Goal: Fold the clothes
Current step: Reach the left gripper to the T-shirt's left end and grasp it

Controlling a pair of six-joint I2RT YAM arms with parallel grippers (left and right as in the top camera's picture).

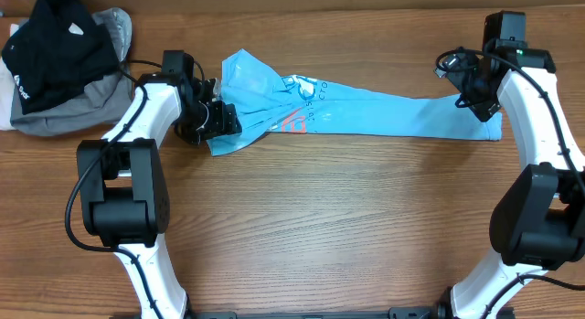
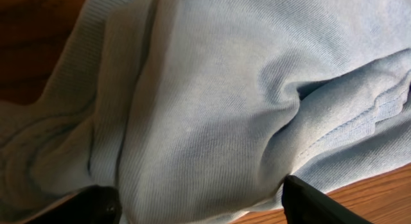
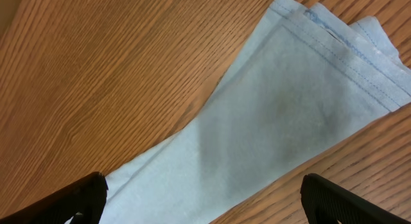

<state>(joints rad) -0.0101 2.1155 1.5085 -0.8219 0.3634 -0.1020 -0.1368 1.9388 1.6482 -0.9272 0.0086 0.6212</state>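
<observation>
Two hands, both spread wide. Left hand (image 1: 222, 119) sits at the bunched end of the blue T-shirt (image 1: 384, 114), upper left of centre, with cloth between its fingers (image 2: 314, 201). Right hand (image 1: 479, 101) is over the flat hem end, upper right. T-shirt lies stretched across the bench (image 1: 320, 218).
</observation>
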